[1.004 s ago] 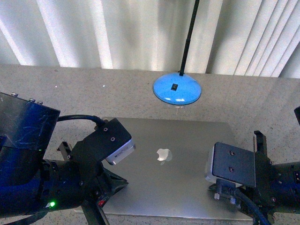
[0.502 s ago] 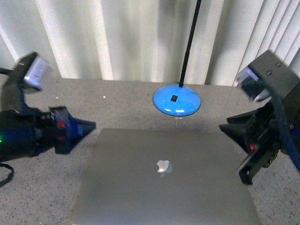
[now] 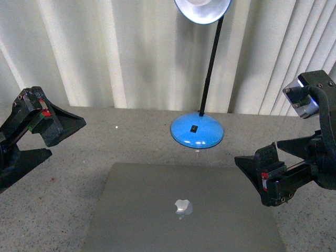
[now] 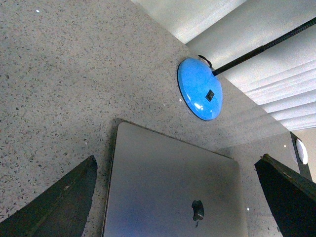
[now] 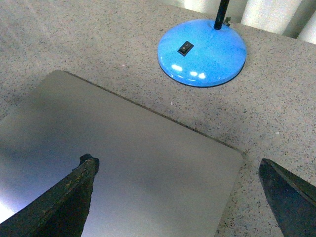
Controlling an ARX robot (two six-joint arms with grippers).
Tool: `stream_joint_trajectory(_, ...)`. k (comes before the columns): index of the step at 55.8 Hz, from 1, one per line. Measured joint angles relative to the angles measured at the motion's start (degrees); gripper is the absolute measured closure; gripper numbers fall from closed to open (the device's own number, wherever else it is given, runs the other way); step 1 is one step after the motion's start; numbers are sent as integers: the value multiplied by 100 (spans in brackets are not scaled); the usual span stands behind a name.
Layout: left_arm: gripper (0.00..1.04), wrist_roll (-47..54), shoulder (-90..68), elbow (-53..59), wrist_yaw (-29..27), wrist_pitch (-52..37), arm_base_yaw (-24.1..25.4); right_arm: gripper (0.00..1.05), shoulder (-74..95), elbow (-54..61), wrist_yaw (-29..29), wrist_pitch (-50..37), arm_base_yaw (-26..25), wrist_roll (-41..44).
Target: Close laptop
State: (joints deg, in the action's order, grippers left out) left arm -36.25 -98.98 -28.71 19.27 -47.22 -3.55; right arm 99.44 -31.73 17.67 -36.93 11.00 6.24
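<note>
The silver-grey laptop (image 3: 184, 210) lies flat and shut on the speckled counter, its apple logo (image 3: 182, 207) facing up. It also shows in the left wrist view (image 4: 168, 187) and in the right wrist view (image 5: 123, 168). My left gripper (image 3: 50, 131) is open and empty, raised at the far left, clear of the laptop. My right gripper (image 3: 262, 173) is open and empty, raised off the laptop's right edge. In both wrist views the jaws stand wide apart with nothing between them.
A desk lamp with a round blue base (image 3: 197, 130) stands just behind the laptop, its black stem (image 3: 211, 63) rising to a head (image 3: 202, 9) at the top. The base also shows in the wrist views (image 4: 200, 96) (image 5: 202, 52). White vertical blinds (image 3: 105, 52) back the counter (image 3: 105, 136).
Both arms have lifted off the laptop lid and drawn back to the sides. The view has tilted up, so the lamp head now shows.
</note>
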Motion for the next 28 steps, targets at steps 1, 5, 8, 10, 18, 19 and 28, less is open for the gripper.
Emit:
stream_joint_trajectory(1,7,0,0,0,0,0,0,8,4,2,-26,-15,2,-2)
stream_joint_trajectory(5,15,334,-168,153,-608,-643,-90,17,267,278,-962,-1167,105,-245)
stream_joint_trajectory(8,26,1062,-317,481,-1305,-1532,-149,29,452,691,-1725,-2216,131,-407)
stream_joint_trajectory(10,35,1556,-321,745,-1679,-2074,-146,39,435,1051,-2212,-2922,76,-459)
stream_joint_trajectory(18,69,3016,595,1576,-2275,-3152,-31,72,-411,1803,-2623,-4192,-225,-525)
stream_joint_trajectory(19,73,3108,737,1663,-2269,-3139,-24,75,-555,1904,-2586,-4197,-256,-525)
stream_joint_trajectory(28,101,3480,1755,2188,-1963,-2632,319,102,-1755,2522,-2371,-3724,-468,-544)
